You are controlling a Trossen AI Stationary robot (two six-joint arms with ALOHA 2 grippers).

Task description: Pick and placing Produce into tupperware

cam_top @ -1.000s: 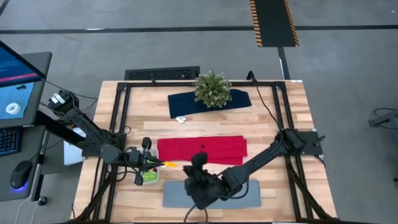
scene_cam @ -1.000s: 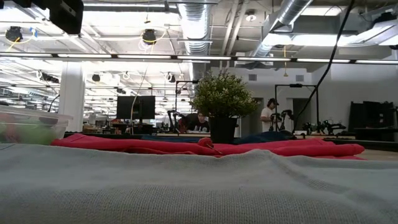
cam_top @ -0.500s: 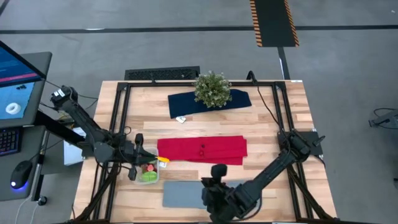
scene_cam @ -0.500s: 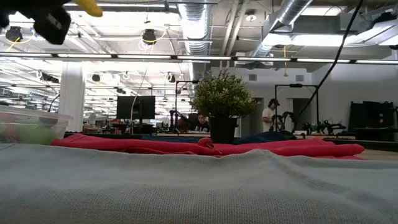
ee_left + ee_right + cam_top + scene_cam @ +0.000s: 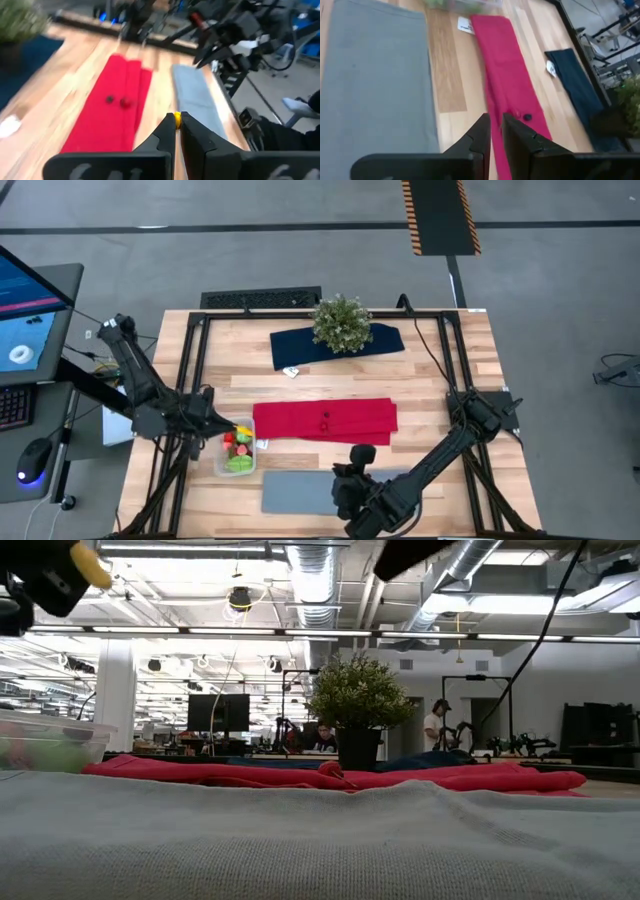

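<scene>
From my seat I see the wooden table [image 5: 440, 380] filling the middle of the high view, with a red cloth [image 5: 325, 421] across its centre, a grey mat [image 5: 300, 492] below it towards the lower edge, a dark blue cloth [image 5: 300, 345] near the top and a potted plant [image 5: 341, 323] standing on that.

The tupperware [image 5: 236, 452] sits at the left end of the red cloth, just beside it, lower left of centre. It already holds several pieces of produce: I can make out green [image 5: 239, 465] and red [image 5: 229, 438] ones, though they are too small for me to name.

My left gripper [image 5: 176, 121] hangs over the table's left edge, beside the tupperware, and is clenched on a small yellow piece [image 5: 176, 118] pinched at the fingertips; the same piece shows in the upper left of the low view. I judge this one to be on its way to the tupperware and not yet dropped in.

My right gripper [image 5: 495, 123] waits above the grey mat at the bottom centre of the high view, fingers nearly together with a slim gap, nothing between them.

Still left: a red piece [image 5: 126, 102] and a dark piece [image 5: 109, 99] lie close together on the red cloth, probably a strawberry and a berry. So most is done; three pieces remain by my count.
</scene>
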